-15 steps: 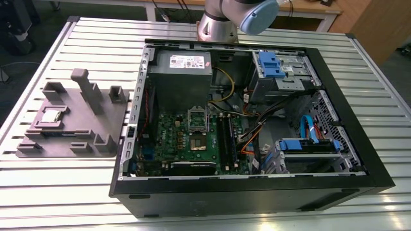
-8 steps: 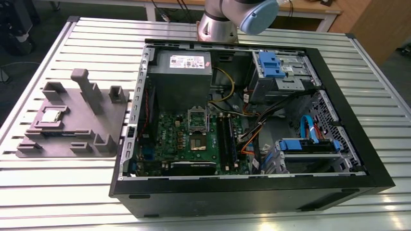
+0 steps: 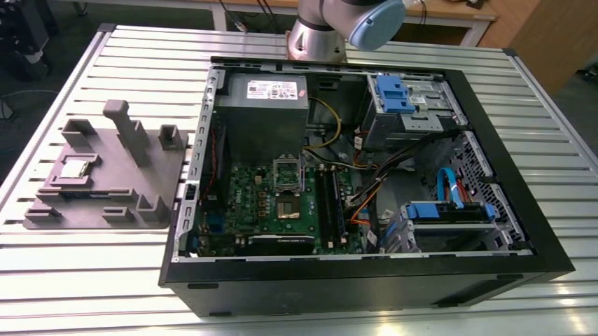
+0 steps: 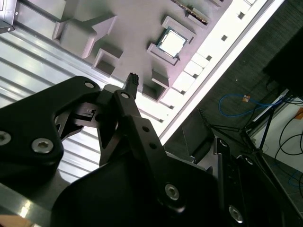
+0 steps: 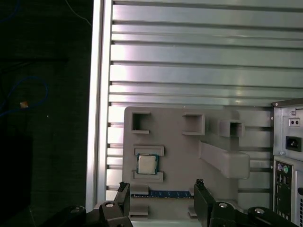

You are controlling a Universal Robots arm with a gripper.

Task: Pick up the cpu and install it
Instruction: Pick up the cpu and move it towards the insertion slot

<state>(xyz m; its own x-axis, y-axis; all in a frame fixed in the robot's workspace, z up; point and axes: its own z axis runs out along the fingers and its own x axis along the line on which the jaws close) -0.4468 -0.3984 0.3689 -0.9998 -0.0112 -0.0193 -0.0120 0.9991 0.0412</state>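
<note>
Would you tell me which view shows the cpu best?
The first wrist view: the cpu faces the camera square-on in its tray pocket. In the second wrist view the cpu is slanted; in the exterior view the cpu lies far off.

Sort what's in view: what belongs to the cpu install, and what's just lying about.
Job: cpu, tray holding it, gripper (open), motherboard, socket.
Lying about: power supply, drive cage, cables, table.
</note>
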